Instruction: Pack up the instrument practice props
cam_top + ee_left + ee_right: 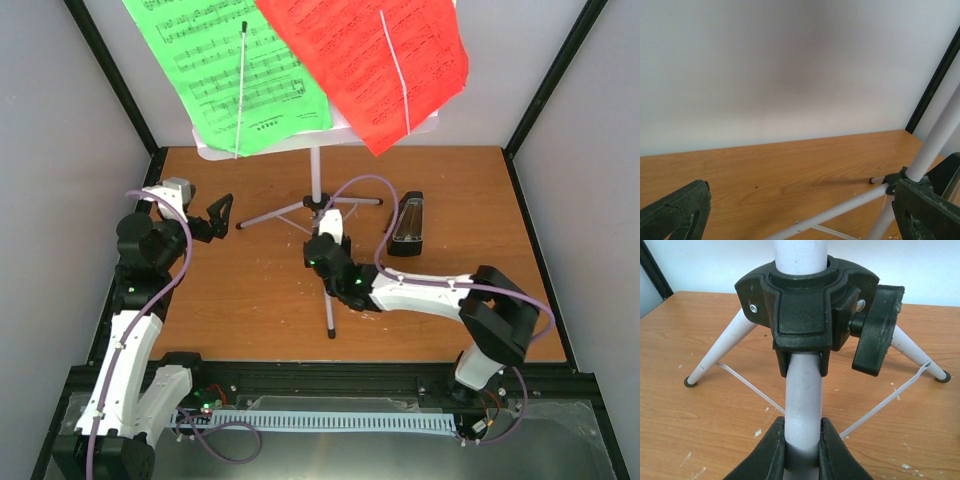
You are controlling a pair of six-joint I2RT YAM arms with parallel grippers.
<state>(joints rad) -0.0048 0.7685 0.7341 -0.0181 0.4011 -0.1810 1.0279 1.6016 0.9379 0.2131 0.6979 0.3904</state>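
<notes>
The brown wood-grain table [250, 290] carries the pale music stand with thin silver tripod legs [316, 175], its dark-tipped feet splayed on the board, and, near it on the right, the small black pyramid metronome [407, 224].

Green sheet [215, 70] and red sheet [350, 50], both printed with black staves; black metronome [407, 225]; pale silver music stand [317, 175]; orange-brown wood-grain worktop [250, 300].

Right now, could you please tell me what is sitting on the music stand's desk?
A green sheet and a red sheet rest on it, each crossed by a thin white wire. They hide nearly all of the desk; only its lower lip shows.
</notes>
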